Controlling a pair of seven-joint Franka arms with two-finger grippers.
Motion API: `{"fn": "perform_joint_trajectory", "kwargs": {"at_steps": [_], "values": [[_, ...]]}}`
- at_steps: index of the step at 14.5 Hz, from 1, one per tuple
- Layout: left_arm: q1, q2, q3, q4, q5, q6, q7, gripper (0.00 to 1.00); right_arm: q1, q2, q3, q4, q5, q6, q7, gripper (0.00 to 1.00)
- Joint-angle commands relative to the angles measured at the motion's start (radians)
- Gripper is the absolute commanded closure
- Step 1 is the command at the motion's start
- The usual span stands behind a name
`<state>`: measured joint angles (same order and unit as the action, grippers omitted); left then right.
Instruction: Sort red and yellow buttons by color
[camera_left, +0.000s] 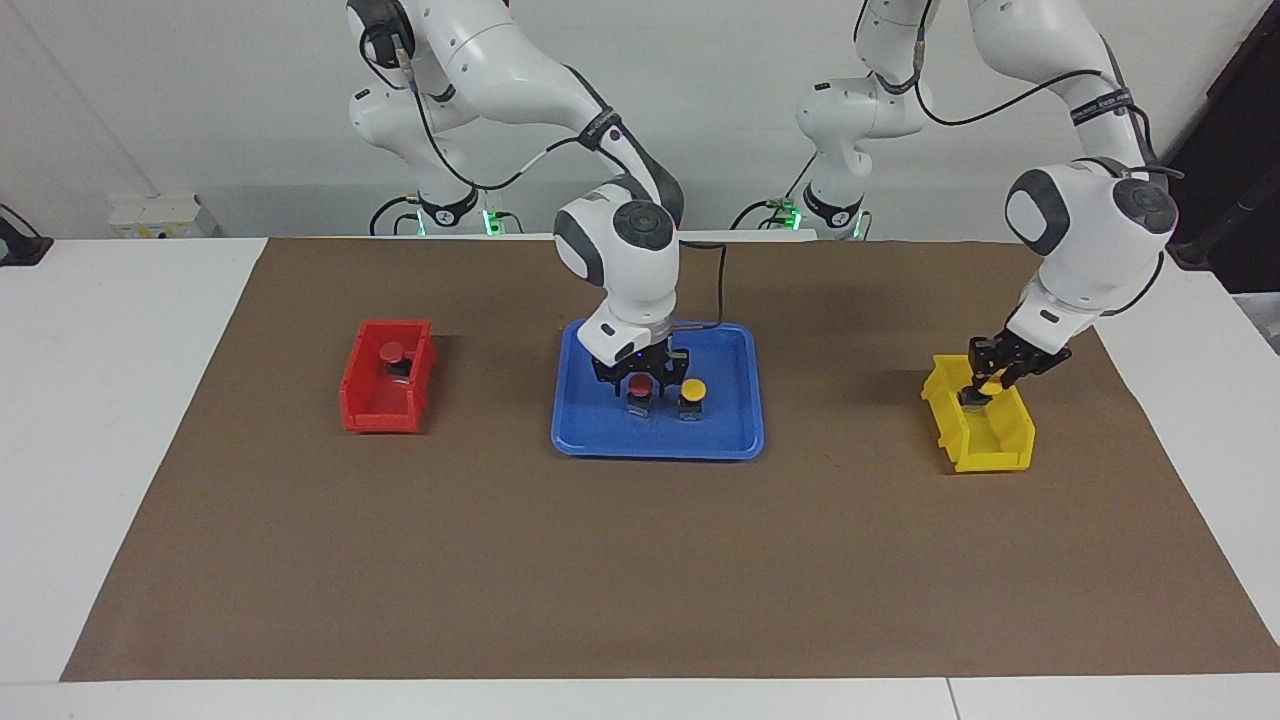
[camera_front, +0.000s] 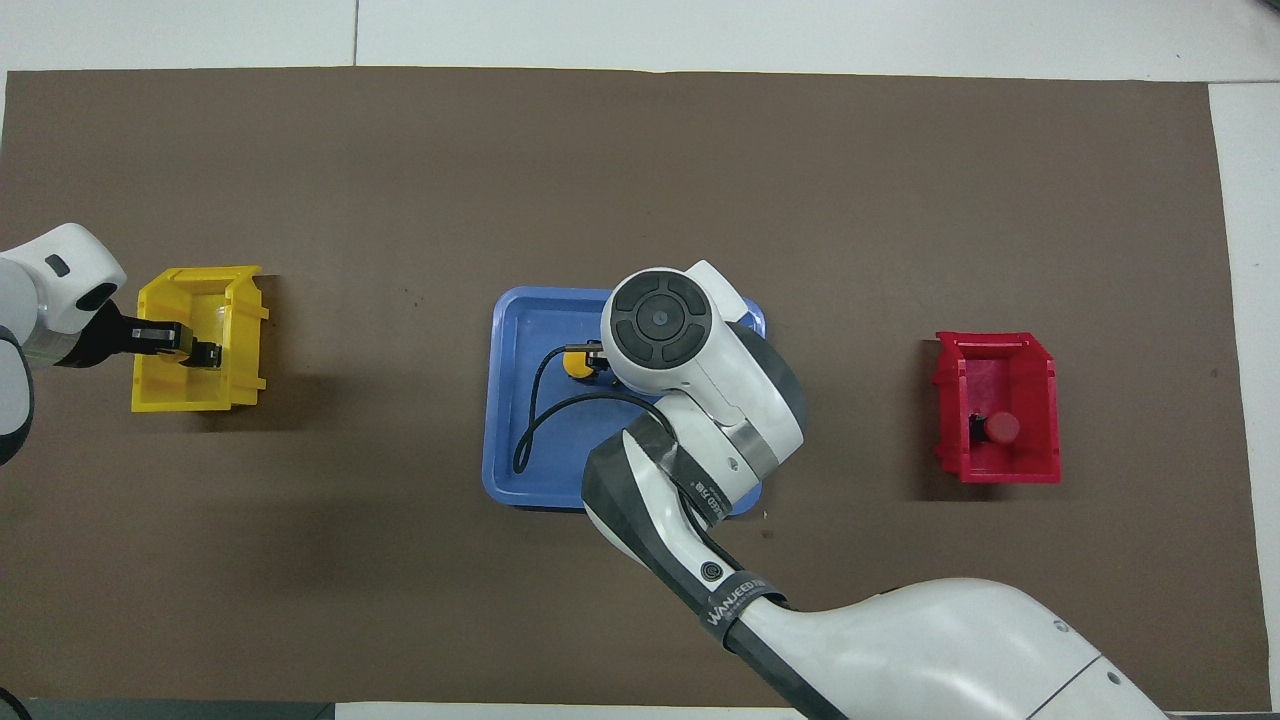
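Note:
A red button (camera_left: 640, 384) and a yellow button (camera_left: 693, 389) stand side by side in the blue tray (camera_left: 655, 442). My right gripper (camera_left: 640, 378) is low over the tray and open, with a finger on each side of the red button's cap. In the overhead view the right arm hides the gripper and the red button, and only the yellow button (camera_front: 576, 362) shows. My left gripper (camera_left: 985, 386) is shut on a second yellow button (camera_left: 990, 378) and holds it down inside the yellow bin (camera_left: 985, 452). Another red button (camera_left: 391, 352) lies in the red bin (camera_left: 385, 408).
The bins stand at the two ends of the brown mat (camera_left: 640, 560), the yellow bin (camera_front: 180, 395) toward the left arm's end and the red bin (camera_front: 1000, 470) toward the right arm's. A black cable (camera_front: 530, 430) loops over the tray (camera_front: 510, 400).

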<state>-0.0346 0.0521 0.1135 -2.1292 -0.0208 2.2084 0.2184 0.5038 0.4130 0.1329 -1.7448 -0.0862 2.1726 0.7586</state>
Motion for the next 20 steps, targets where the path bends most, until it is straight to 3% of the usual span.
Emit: {"fn": "perform_joint_trajectory", "kwargs": {"at_steps": [1, 3, 4, 5, 7, 8, 12, 15, 17, 19, 20], "values": [[0.015, -0.014, -0.011, -0.025, 0.005, 0.027, 0.018, 0.98, -0.008, -0.031, 0.008, -0.038, -0.014, 0.015, 0.01, 0.55], [0.016, -0.012, -0.011, -0.044, 0.007, 0.036, 0.035, 0.98, -0.008, -0.03, 0.008, -0.016, -0.014, 0.0, 0.008, 0.76], [0.022, -0.011, -0.011, -0.046, 0.007, 0.043, 0.041, 0.98, -0.011, -0.026, 0.007, 0.016, -0.014, -0.029, 0.007, 0.81], [0.033, -0.011, -0.011, -0.049, 0.007, 0.044, 0.041, 0.92, -0.027, -0.026, 0.007, 0.059, -0.014, -0.084, -0.005, 0.81], [0.033, -0.011, -0.011, -0.051, 0.007, 0.042, 0.041, 0.55, -0.107, -0.051, 0.005, 0.109, -0.014, -0.169, -0.083, 0.81], [0.033, -0.011, -0.011, -0.051, 0.007, 0.042, 0.039, 0.45, -0.163, -0.103, 0.007, 0.099, -0.001, -0.192, -0.178, 0.81], [0.024, -0.011, -0.012, -0.037, 0.007, 0.028, 0.022, 0.33, -0.439, -0.253, 0.005, -0.007, 0.029, -0.3, -0.58, 0.81], [0.006, -0.015, -0.02, 0.058, 0.007, -0.095, -0.048, 0.22, -0.586, -0.272, 0.005, -0.059, 0.032, -0.286, -0.802, 0.81], [-0.077, -0.011, -0.023, 0.193, 0.007, -0.235, -0.164, 0.12, -0.648, -0.293, 0.004, -0.123, 0.032, -0.24, -0.88, 0.81], [-0.228, 0.012, -0.023, 0.235, 0.005, -0.227, -0.426, 0.0, -0.666, -0.316, 0.004, -0.194, 0.032, -0.168, -0.884, 0.81], [-0.307, 0.015, -0.025, 0.23, 0.005, -0.21, -0.55, 0.0, -0.668, -0.336, 0.004, -0.238, 0.032, -0.143, -0.884, 0.81]]}}
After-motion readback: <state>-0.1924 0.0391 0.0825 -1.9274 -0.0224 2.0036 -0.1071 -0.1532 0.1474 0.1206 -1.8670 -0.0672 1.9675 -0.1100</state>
